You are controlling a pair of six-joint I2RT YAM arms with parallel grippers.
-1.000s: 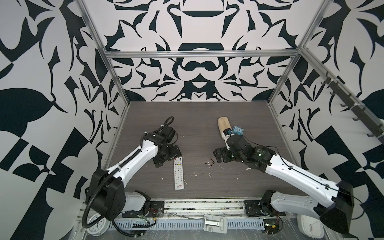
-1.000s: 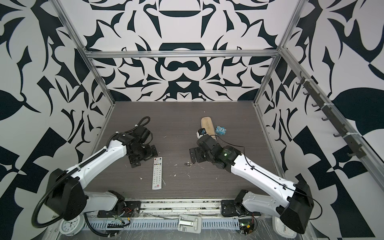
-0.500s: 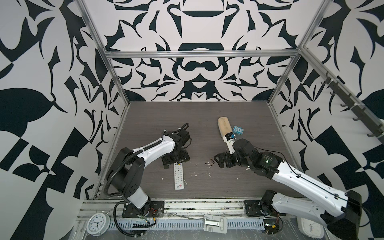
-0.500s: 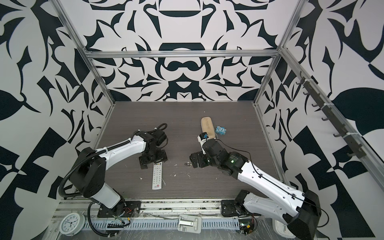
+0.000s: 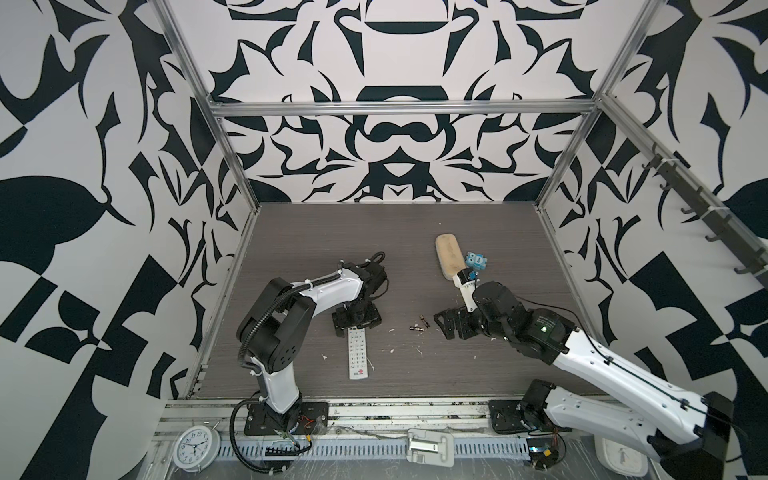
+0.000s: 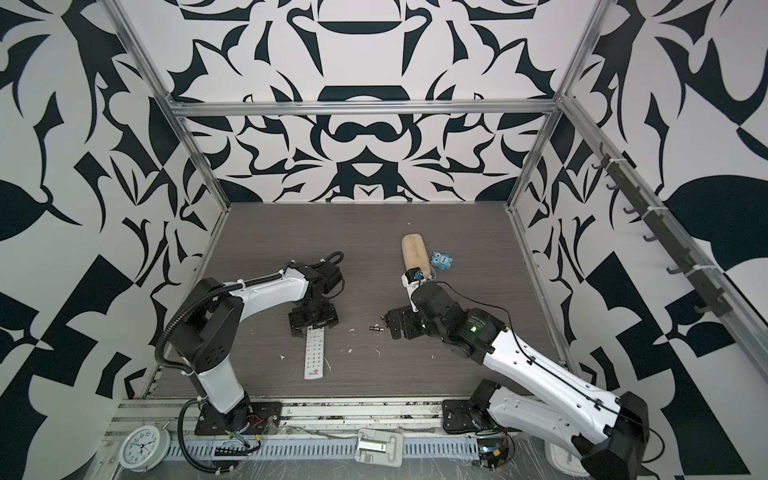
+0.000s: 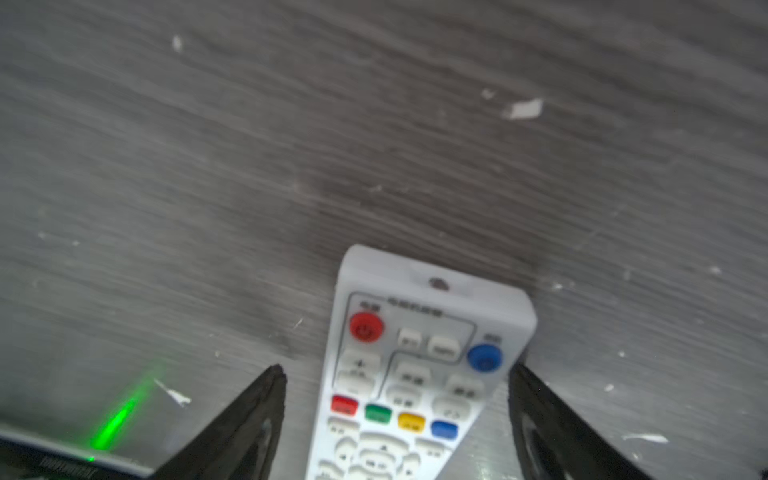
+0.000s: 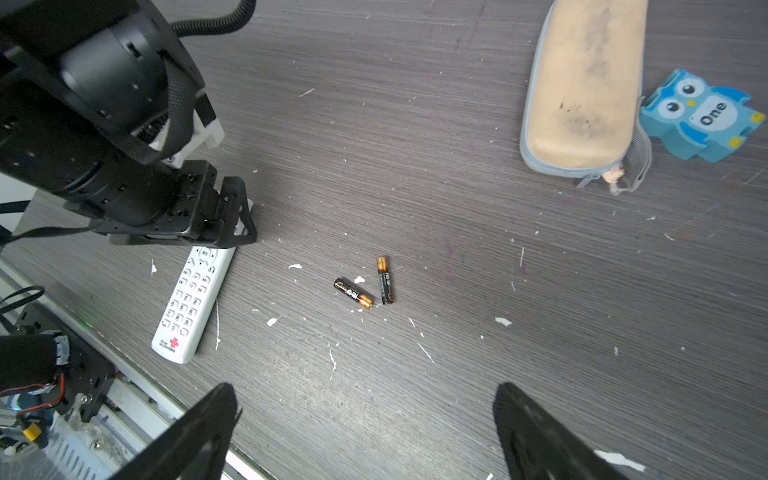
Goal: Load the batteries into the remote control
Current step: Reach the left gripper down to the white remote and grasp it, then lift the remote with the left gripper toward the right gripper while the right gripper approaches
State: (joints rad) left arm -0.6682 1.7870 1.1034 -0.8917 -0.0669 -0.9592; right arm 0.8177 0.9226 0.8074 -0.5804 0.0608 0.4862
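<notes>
The white remote control lies buttons up near the table's front edge. My left gripper is low over its far end, open. Its jaws straddle the remote control by the red and blue buttons; a gap shows on one side, while the other finger stands close against the edge. Two batteries lie loose side by side on the table, between the remote and my right gripper. That gripper hovers open and empty just right of them.
A beige oblong case and a blue owl figure lie behind the right arm. White scraps dot the table. A clock sits on the front rail.
The left arm swung in over the remote's far end and its jaws have narrowed around it. The right gripper drew slightly toward the table's front edge, still open.
</notes>
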